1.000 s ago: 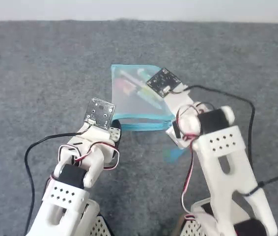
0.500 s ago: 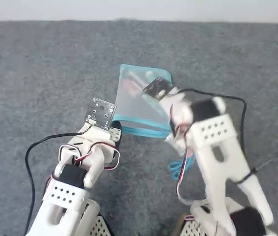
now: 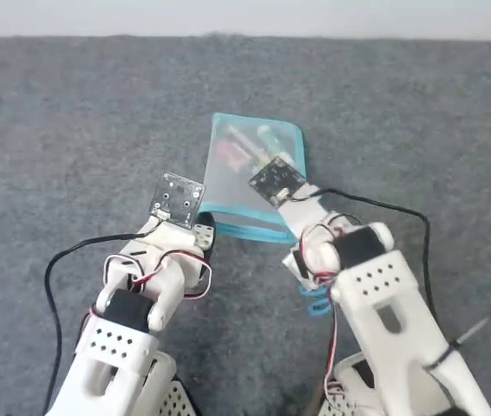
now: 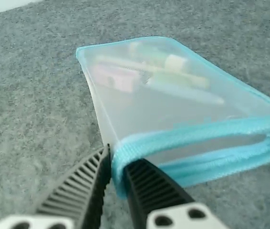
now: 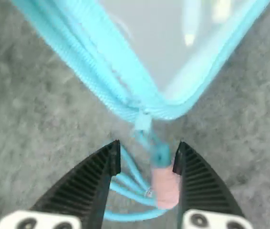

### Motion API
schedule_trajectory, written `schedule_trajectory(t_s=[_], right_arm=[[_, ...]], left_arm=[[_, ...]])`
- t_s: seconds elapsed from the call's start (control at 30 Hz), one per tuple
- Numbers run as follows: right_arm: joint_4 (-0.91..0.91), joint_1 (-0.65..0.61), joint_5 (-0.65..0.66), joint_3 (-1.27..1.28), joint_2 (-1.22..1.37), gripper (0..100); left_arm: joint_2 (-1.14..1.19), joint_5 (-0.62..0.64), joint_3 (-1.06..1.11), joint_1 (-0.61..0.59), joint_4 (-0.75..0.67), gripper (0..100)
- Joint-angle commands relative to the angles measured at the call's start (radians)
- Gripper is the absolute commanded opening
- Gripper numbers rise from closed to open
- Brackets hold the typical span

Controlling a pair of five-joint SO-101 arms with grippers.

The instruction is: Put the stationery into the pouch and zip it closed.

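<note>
**Two arms at a pouch on a grey table**

The grey, felt-like table (image 3: 63,113) is carrying everything shown. In the high view the left arm (image 3: 137,303) is standing at 7 o'clock and the right arm (image 3: 384,295) at 5 o'clock, and both are pointing toward the middle of the table.

The pouch (image 3: 241,178), translucent with a light-blue border, is lying just toward 12 o'clock from the centre of the high view, with its 7 o'clock corner held up off the table. Its zip edge (image 4: 192,136) is facing the arms at 6 o'clock. The stationery (image 4: 144,76) is lying inside the pouch toward its 12 o'clock end and is showing through the clear wall as a pink block and several pale green and white sticks. How far the zip is drawn across cannot be told.

The left gripper (image 4: 116,164) is sitting at the pouch's 7 o'clock corner, where its two ribbed black fingers (image 4: 85,183) are pinching together on the end of the light-blue zip edge.

The right gripper (image 5: 147,148) is hanging just off the pouch's 5 o'clock corner with its jaws standing apart. The zip slider (image 5: 142,121) is sitting at that corner. The light-blue pull cord (image 5: 130,188) is trailing from the slider across the table between the parted jaws, and a small pink tab (image 5: 167,188) on it is lying just beside one finger. Whether they are touching cannot be told.
</note>
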Motion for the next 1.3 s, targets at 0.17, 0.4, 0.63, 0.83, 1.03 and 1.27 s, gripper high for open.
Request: schedule_trajectory(t_s=[0.17, 0.4, 0.63, 0.83, 1.03, 1.27], right_arm=[[-0.124, 0.013, -0.008, 0.204, -0.329, 16.9], [-0.111, 0.015, -0.003, 0.242, -0.369, 16.9], [-0.044, 0.015, 0.023, 0.169, -0.226, 16.9], [0.002, 0.015, 0.02, 0.126, -0.197, 16.9], [0.048, 0.039, 0.026, 0.084, -0.197, 17.3], [-0.071, 0.099, 0.026, 0.104, -0.196, 17.3]], left_arm=[[-0.037, 0.064, 0.033, -0.002, -0.129, 1], [-0.034, 0.072, 0.033, -0.032, -0.13, 1], [-0.031, 0.074, 0.033, -0.083, -0.132, 1], [-0.031, 0.072, 0.035, -0.084, -0.135, 1], [-0.031, 0.078, 0.038, -0.087, -0.161, 2], [-0.031, 0.078, 0.038, -0.087, -0.158, 2]])
